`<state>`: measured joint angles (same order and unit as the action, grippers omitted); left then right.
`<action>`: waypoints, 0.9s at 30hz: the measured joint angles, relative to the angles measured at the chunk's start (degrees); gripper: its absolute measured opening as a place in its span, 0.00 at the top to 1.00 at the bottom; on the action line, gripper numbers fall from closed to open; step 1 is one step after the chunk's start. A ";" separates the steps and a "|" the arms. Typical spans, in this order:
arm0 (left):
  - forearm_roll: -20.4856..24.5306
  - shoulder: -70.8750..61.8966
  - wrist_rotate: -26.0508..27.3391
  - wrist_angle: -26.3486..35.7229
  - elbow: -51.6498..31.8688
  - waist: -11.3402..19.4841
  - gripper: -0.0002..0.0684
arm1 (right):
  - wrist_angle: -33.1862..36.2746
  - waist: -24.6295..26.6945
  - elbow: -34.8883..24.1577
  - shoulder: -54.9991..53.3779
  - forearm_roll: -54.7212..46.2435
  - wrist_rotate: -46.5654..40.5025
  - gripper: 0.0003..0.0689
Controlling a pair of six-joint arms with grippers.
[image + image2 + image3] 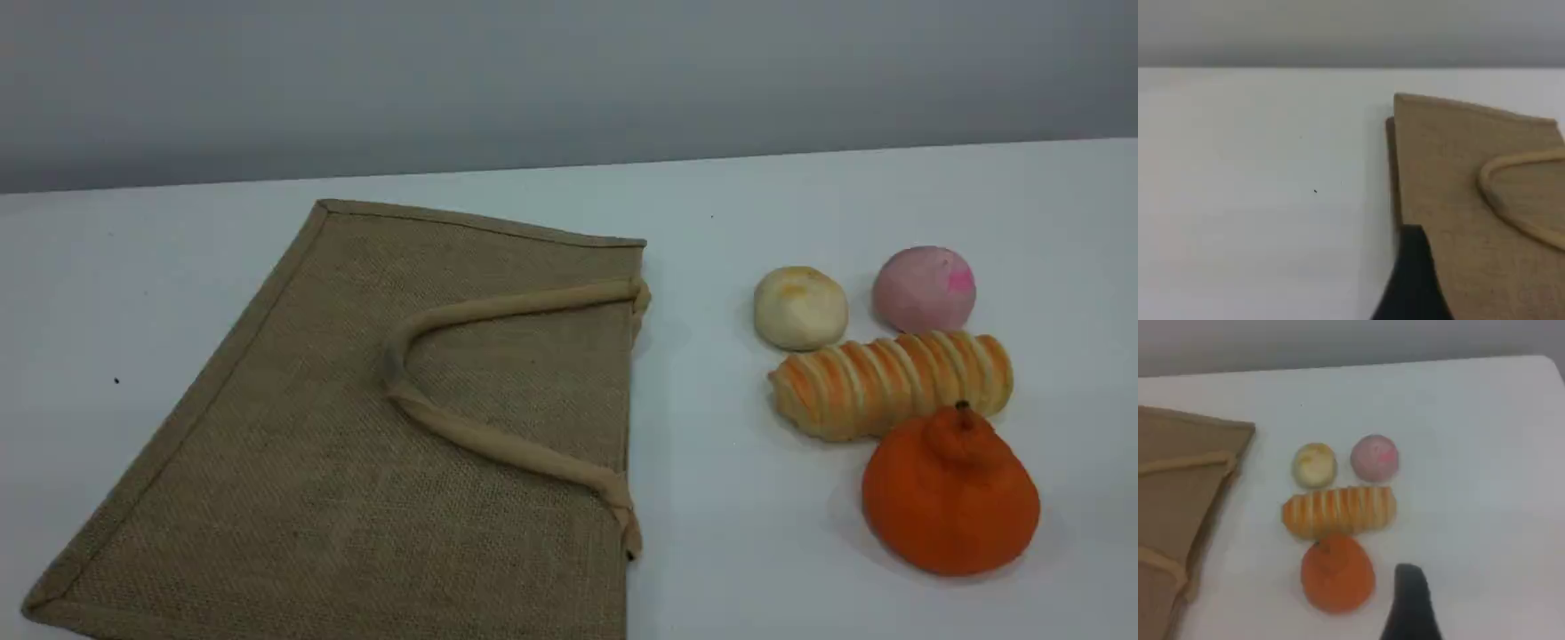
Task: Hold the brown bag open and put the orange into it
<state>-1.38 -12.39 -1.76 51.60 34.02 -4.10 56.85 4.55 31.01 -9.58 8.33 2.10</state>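
White tabletop (pixel 711 533): brown bag (pixel 356 462) lies flat, unopened; orange (pixel 949 498) at four o'clock. Both grippers, left gripper (pixel 1411 280) and right gripper (pixel 1410 603), stand wide, empty. Next, probably, lifting a handle (pixel 498 307).

Striped bread roll (pixel 1338 511) lies up-left of the claw tip; pale yellow bun (pixel 1315 464) and pink bun (pixel 1374 458) (apart) beyond it, white table (pixel 1471 453).

Only one fingertip (pixel 1413 280) of each end effector is showing: a black, seemingly matte, rounded-top wedge, the right one (pixel 1410 603) looking alike.
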 joint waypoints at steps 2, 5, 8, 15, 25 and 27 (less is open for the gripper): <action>0.00 -4.87 -0.16 -2.46 0.36 0.00 0.29 | -2.27 0.00 0.83 -3.89 0.46 0.00 0.35; -0.30 -12.91 -0.49 -5.35 1.15 -0.05 0.29 | -6.25 0.00 1.02 -10.12 1.55 1.64 0.35; -0.86 -21.70 -0.55 -7.87 1.76 -0.05 0.29 | -10.43 0.00 1.02 -15.92 3.31 2.26 0.35; -6.75 -40.02 -0.45 -16.20 2.74 -0.05 0.29 | -20.67 0.00 1.02 -29.92 10.90 5.70 0.35; -22.26 -60.78 12.64 -28.55 3.79 -0.05 0.29 | -32.01 0.00 1.02 -50.36 26.04 14.32 0.35; -26.73 -64.57 17.51 -28.82 5.19 -0.05 0.29 | -34.05 0.00 1.02 -54.05 29.13 16.63 0.35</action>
<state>-28.11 -76.97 15.76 22.78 39.21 -4.15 22.81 4.55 32.02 -63.63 37.46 18.73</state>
